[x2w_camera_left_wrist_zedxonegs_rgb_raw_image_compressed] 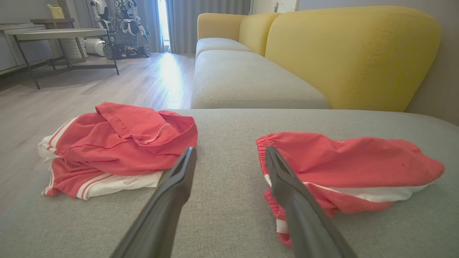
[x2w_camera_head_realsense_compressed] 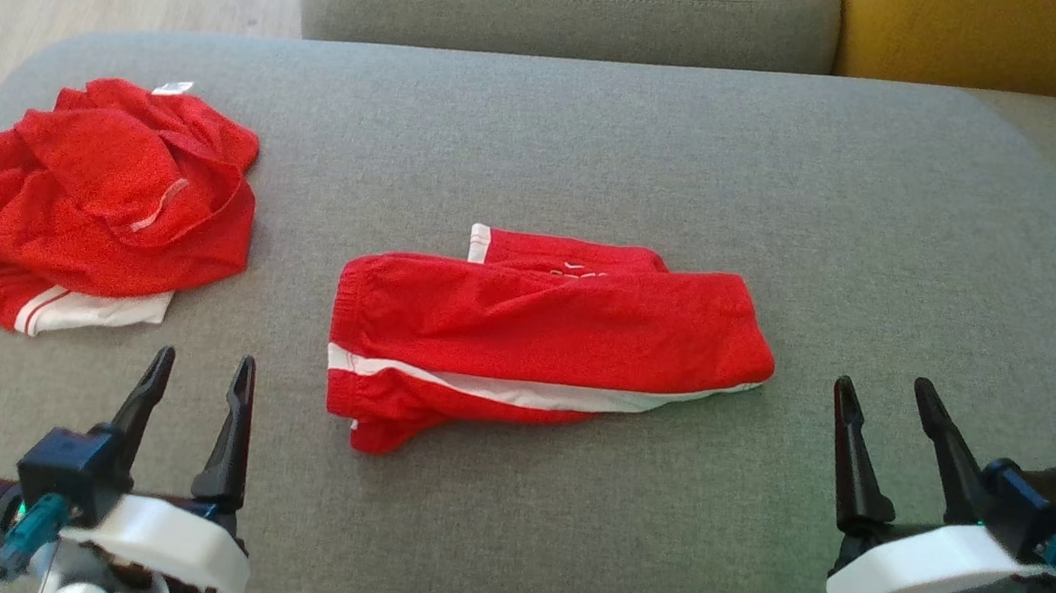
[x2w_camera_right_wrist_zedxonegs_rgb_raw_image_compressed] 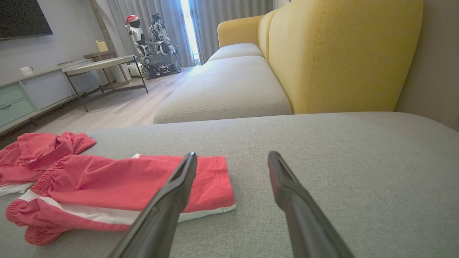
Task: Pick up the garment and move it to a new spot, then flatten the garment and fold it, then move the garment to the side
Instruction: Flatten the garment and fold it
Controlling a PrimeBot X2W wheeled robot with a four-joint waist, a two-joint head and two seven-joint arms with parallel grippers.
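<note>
While spread wide, left tool (x2w_camera_head_realsense_compressed: 208, 358) and right tool (x2w_camera_head_realsense_compressed: 882, 382) either side of folded garment (x2w_camera_head_realsense_compressed: 543, 339); apart.

free: grey cushion (x2w_camera_head_realsense_compressed: 942, 287) right of folded shorts (x2w_camera_head_realsense_compressed: 543, 339) | blocked: crumpled shorts (x2w_camera_head_realsense_compressed: 96, 203) far left

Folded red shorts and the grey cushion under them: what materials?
Folded red shorts: thin matte fabric, probably synthetic sportswear; soft creases, gathered elastic waistband. Grey cushion: coarse-woven matte upholstery; weave grain visible in the wrist views.
</note>
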